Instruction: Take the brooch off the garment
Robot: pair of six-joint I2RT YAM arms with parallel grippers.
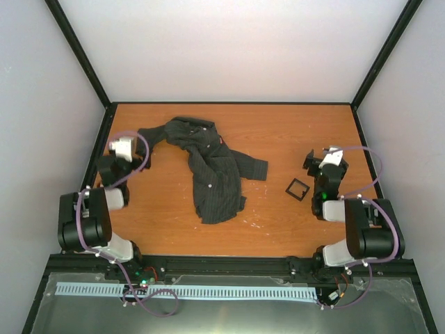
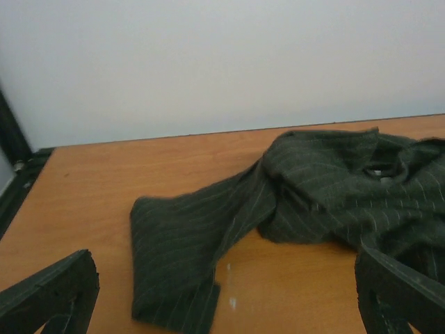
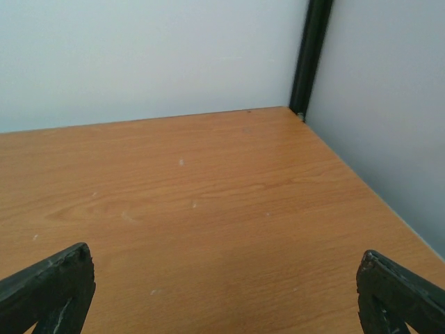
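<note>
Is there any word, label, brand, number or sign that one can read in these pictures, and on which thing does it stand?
No text can be read in any view.
Shirt: a pale patch inside the collar may be a label, but it is too blurred to read.
Tray and table: no writing is visible.

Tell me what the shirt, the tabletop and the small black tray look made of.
Shirt: soft dark cloth with thin pale stripes, matte, lying in folds. Tabletop: wood or wood-look laminate, orange-brown grain, slight sheen. Tray: rigid black square, perhaps plastic; too small to tell.
</note>
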